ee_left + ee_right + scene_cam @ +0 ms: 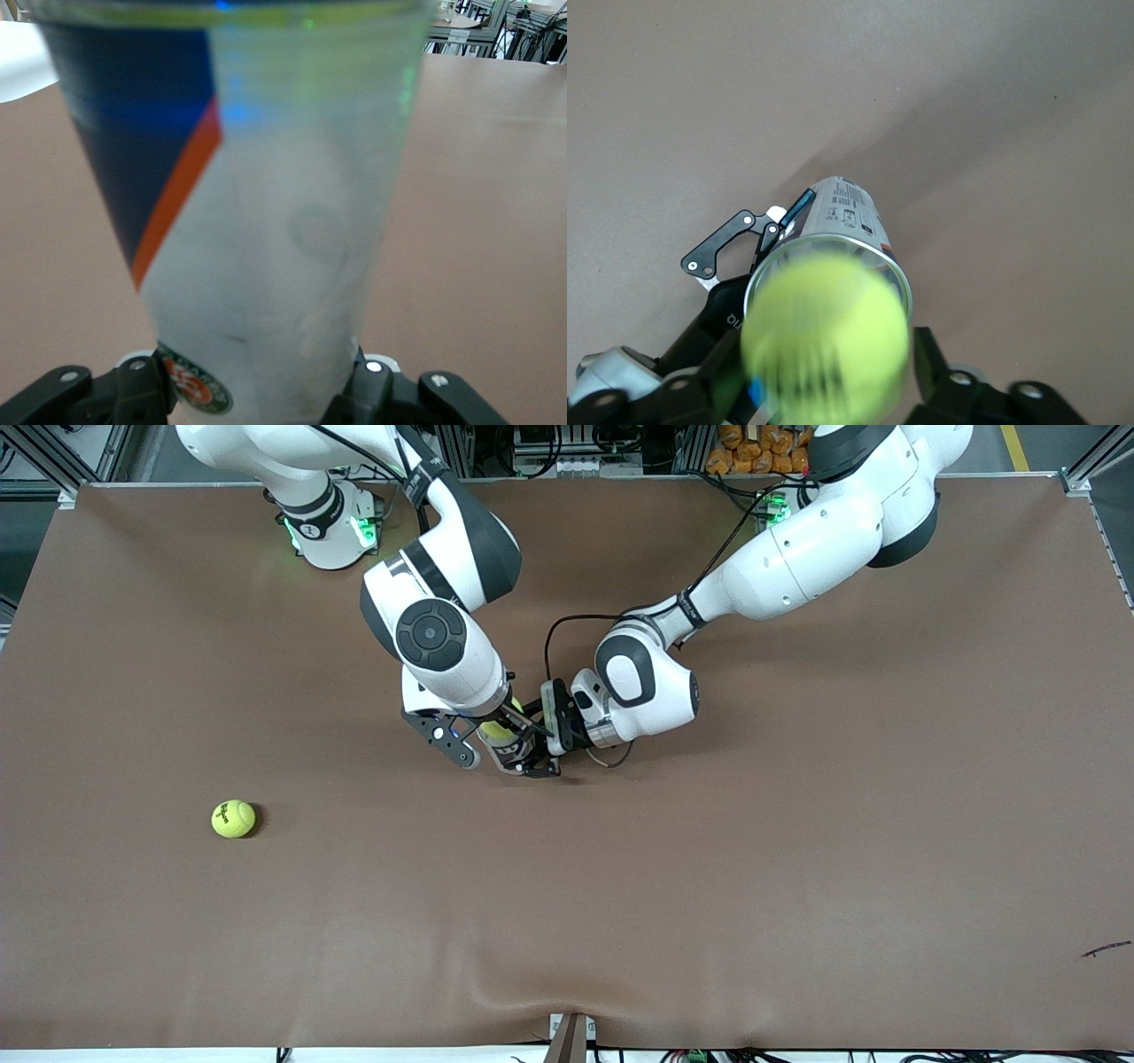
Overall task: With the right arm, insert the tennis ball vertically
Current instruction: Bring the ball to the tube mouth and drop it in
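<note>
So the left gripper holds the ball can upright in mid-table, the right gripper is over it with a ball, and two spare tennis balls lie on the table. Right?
Not quite: the front view shows only one spare tennis ball, toward the right arm's end of the table. Otherwise yes: the left gripper holds the ball can upright, and the right gripper is over it with a ball.
</note>
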